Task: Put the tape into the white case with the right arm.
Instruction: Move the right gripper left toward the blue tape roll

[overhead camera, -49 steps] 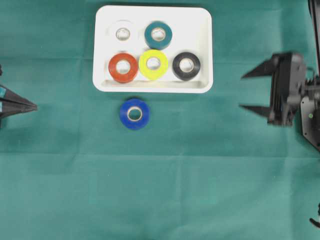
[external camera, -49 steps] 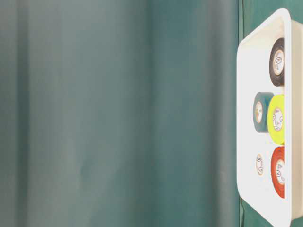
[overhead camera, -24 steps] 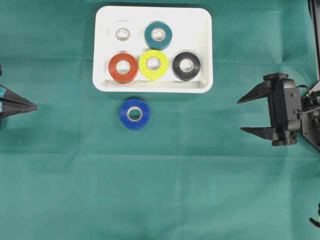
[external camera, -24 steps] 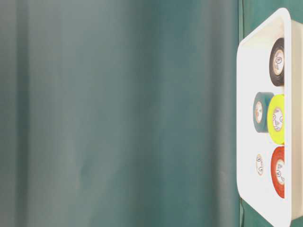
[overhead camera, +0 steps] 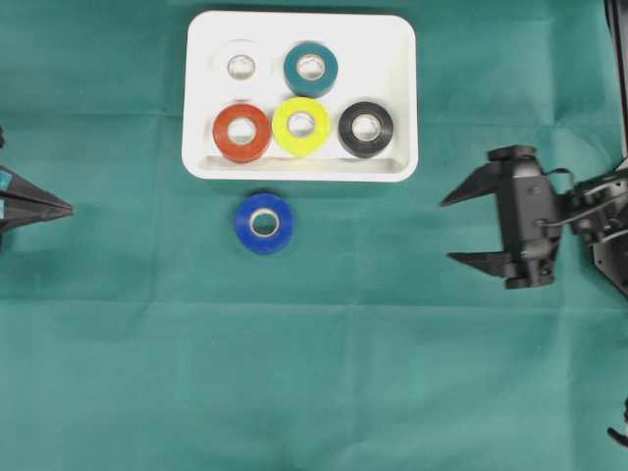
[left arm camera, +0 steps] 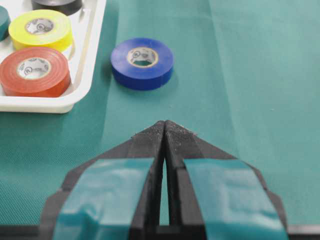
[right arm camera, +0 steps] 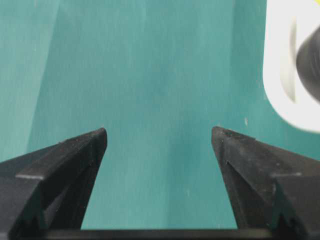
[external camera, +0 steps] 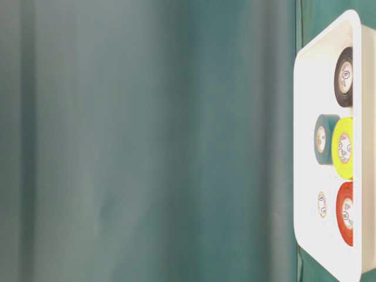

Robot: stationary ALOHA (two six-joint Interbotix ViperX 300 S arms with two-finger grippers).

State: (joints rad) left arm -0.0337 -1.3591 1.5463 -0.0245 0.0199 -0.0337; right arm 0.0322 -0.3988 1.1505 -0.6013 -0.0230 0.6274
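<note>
A blue tape roll (overhead camera: 263,223) lies flat on the green cloth just below the front rim of the white case (overhead camera: 400,59); in the left wrist view this tape (left arm camera: 142,59) sits beside the case (left arm camera: 75,97). The right gripper (overhead camera: 446,231) hovers far to the tape's right, open, with nothing between its pointed black fingers. In its own view the right gripper (right arm camera: 159,131) shows only cloth between the tips and a corner of the case (right arm camera: 280,75) at the upper right. At the left edge the left gripper (overhead camera: 67,208) is shut and empty, its tip (left arm camera: 164,122) pointing at the tape.
Several rolls lie inside the case: white (overhead camera: 240,66), teal (overhead camera: 311,68), red (overhead camera: 241,131), yellow (overhead camera: 301,126) and black (overhead camera: 365,129). The table-level view shows the case (external camera: 302,147) on the right and green cloth elsewhere.
The right gripper has moved left, toward the middle of the cloth and closer to the case's right side. The blue tape and left gripper have not moved.
</note>
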